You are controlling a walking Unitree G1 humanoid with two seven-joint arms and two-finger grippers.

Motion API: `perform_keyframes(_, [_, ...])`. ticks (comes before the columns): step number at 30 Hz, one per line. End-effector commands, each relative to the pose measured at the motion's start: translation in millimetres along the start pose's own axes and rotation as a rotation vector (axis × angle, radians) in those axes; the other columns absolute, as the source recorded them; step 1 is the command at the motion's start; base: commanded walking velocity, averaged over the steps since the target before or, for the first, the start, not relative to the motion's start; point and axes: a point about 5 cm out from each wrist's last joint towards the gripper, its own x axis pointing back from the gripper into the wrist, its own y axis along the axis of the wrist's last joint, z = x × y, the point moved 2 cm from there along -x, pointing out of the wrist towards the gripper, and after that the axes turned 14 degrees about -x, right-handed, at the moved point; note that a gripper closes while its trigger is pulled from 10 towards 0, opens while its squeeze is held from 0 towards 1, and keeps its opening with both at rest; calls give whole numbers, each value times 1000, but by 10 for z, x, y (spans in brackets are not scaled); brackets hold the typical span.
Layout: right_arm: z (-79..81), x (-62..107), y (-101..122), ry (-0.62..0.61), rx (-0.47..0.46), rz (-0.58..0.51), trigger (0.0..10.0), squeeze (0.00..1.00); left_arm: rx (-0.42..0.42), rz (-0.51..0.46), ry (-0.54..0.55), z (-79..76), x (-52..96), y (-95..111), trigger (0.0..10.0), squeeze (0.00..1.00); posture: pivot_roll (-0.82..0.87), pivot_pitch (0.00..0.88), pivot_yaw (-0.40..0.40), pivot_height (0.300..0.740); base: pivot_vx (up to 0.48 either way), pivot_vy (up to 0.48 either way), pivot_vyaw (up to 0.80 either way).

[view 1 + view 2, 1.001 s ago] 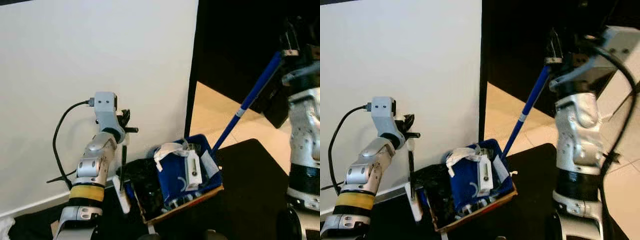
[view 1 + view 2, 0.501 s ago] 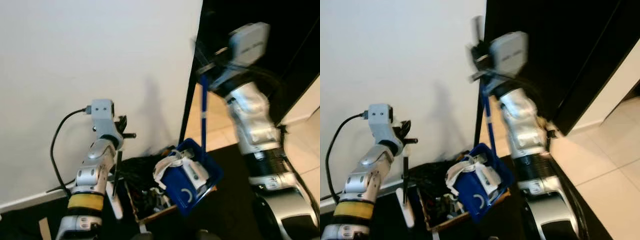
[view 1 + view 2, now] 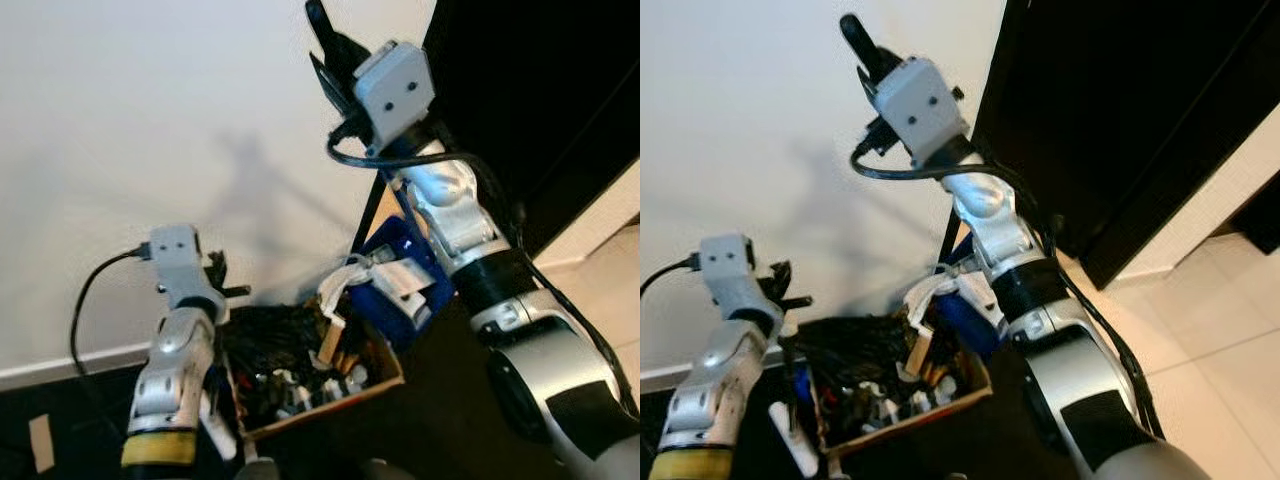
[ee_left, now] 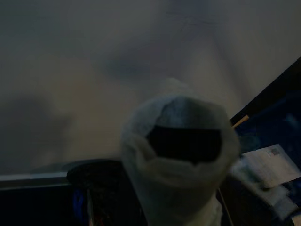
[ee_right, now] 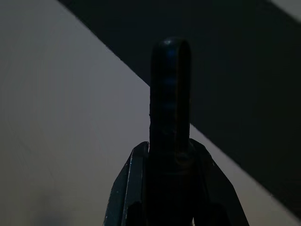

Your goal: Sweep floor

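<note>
Left eye view: my right claw [image 3: 335, 50] is raised high against the white wall [image 3: 120, 120], beside the edge of a dark doorway [image 3: 540, 90].
Right claw state: pressed together around a black rounded handle end [image 5: 170, 94], as the right wrist view shows it.
Dustpan: a blue long-handled dustpan [image 3: 395, 280] hangs tilted below my right arm, holding crumpled white paper [image 3: 375, 275], directly over the far right corner of an open cardboard box [image 3: 330, 385].
Box contents: black tangled scraps and small bits of rubbish fill it.
Left claw: my left claw [image 3: 215, 280] is well above the box, off to its left, pinching a thin black upright rod, probably the broom handle [image 3: 210, 400]; its white lower end stands just beside the box.
Left wrist view: a blurred white tube end [image 4: 181, 155] sits close to the lens.
Doing it well: I judge I am tipping sweepings into the box. Keep the pan's lip inside the box rim, tilt slowly, and hold the broom clear.
</note>
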Motion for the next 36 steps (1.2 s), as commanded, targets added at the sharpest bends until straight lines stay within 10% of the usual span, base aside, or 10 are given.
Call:
perform_keyframes(1, [40,-72,147,51,77,-82,10000,0,9,-33,-4,-62,23,66,10000,0,248,40,-200,740,0,0,0])
perform_keyframes(9, [276,-59,130,113,135,-137,10000,0,16,-41,-6,-95,3,98,10000,0,246,24,-198,740,0,0,0])
perform_keyframes(22, [-447,99,78,-247,-69,-83,10000,0,3,-34,-33,-115,-19,103,10000,0,224,25,-162,740,0,0,0])
perform_keyframes(29, [-1008,665,-99,-560,-255,40,10000,0,-35,-15,-113,-205,-72,104,10000,0,176,43,-82,740,0,0,0])
perform_keyframes(36, [-1098,1012,-107,-721,-450,10,10000,0,-55,-21,-145,-192,-139,165,10000,0,145,51,-24,740,0,0,0])
